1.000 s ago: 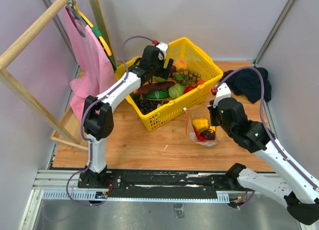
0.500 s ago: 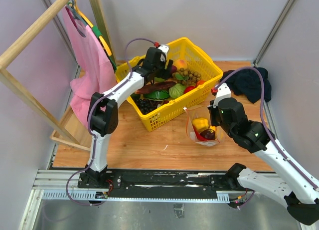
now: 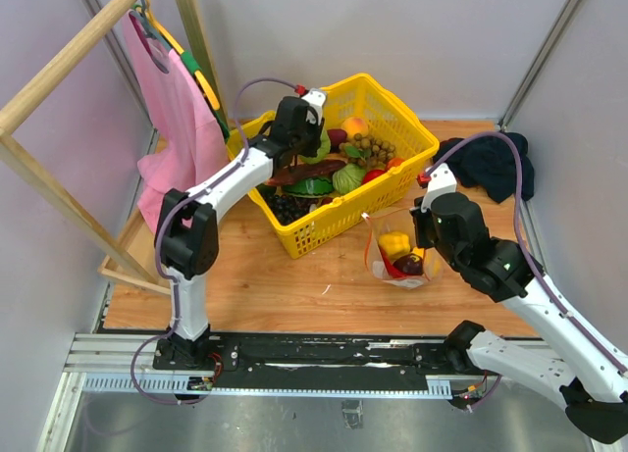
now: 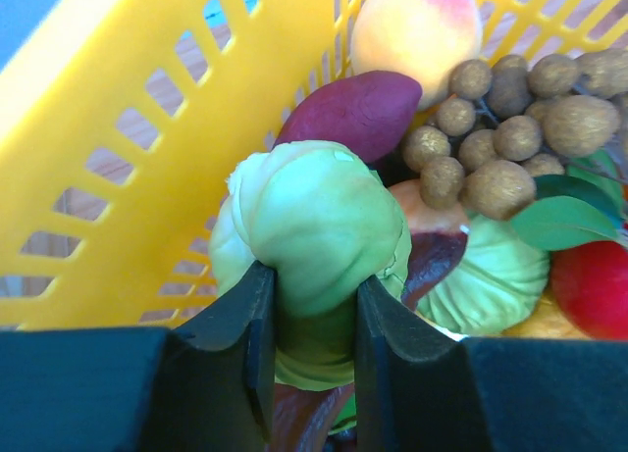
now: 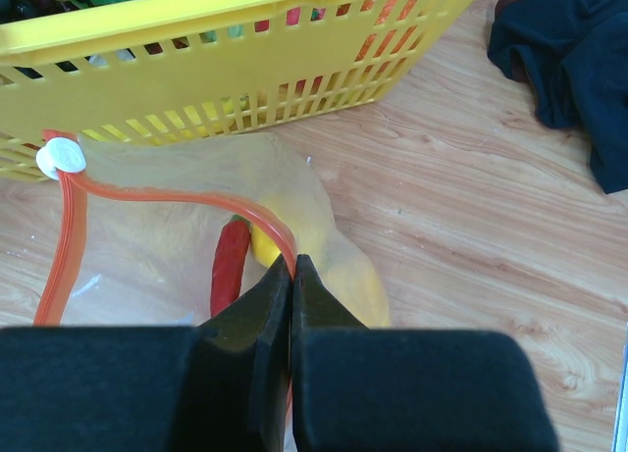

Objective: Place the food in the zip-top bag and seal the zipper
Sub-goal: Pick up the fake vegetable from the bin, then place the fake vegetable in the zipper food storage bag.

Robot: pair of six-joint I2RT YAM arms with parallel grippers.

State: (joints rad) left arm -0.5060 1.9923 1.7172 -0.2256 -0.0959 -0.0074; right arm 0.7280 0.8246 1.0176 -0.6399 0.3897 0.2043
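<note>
Shifted slightly leftward in the yellow basket [image 4: 118, 128], our left gripper [image 4: 314, 280] clamps the green cabbage [image 4: 319, 212]; rightward, our right gripper [image 5: 292, 271] pinches the zipper [image 5: 177, 195] of the zip-top bag [image 5: 147, 246], lying just beside the basket with food [image 3: 394, 244] inside.

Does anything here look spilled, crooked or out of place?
Nothing is spilled or broken. Only the crumpled dark navy cloth on the wooden table, right of the yellow lattice basket, and the pink garment hanging from the wooden rack at left seem unrelated to the job.
</note>
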